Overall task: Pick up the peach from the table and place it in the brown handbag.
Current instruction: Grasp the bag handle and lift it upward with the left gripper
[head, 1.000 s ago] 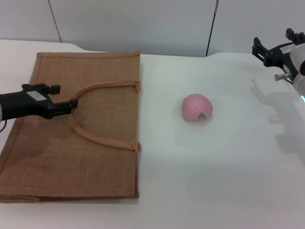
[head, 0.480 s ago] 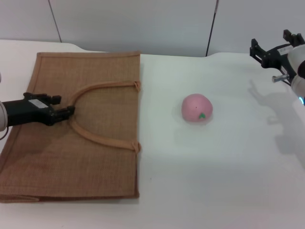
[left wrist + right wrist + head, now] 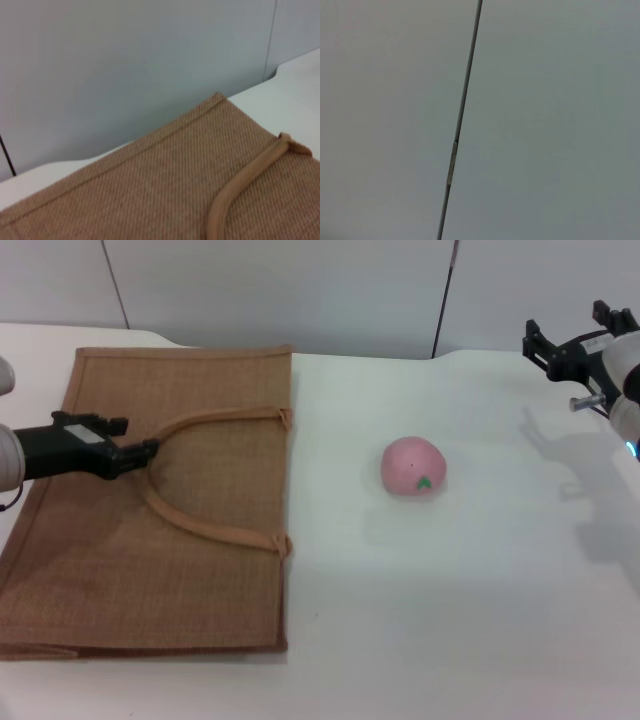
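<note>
On the table (image 3: 480, 620), a flat-lying brown handbag (image 3: 120, 580) and the peach (image 3: 412, 465) well apart.
Left gripper (image 3: 150, 452) hovers partly open above the bend of the bag's handle (image 3: 215, 420); right gripper (image 3: 568, 340) hangs spread at the far right edge.

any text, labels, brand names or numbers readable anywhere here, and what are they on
None can be read.
Left gripper: a pale patch like a sticker sits on top of its body, too small to show any text.
Peach: only a small green leaf mark and a dark dot, no writing.
Brown handbag: plain weave, no tag or logo showing in the head or left wrist view.
Right gripper: a similar pale patch, no readable text.
</note>
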{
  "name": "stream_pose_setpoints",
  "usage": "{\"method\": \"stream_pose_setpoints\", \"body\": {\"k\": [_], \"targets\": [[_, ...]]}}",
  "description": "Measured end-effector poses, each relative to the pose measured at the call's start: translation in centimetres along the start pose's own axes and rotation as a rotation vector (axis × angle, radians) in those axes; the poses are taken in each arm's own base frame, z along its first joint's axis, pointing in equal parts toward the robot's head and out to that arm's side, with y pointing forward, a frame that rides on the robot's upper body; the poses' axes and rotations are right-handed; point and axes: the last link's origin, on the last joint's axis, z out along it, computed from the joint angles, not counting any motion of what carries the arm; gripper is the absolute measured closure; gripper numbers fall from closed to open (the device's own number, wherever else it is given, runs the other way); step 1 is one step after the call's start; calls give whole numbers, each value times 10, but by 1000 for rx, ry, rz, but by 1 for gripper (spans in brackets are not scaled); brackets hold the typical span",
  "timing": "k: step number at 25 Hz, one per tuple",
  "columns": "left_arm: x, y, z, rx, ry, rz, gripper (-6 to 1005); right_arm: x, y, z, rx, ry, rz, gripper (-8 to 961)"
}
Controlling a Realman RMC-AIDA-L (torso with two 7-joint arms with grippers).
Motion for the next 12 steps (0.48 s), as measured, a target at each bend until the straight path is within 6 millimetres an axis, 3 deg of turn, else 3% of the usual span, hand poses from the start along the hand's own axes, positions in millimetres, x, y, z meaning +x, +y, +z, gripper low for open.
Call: {"method": "stream_pose_setpoints", "body": {"k": [12], "targets": [[3,1,4,3,1,11,439,-1,2,0,-5,-4,6,62]]}}
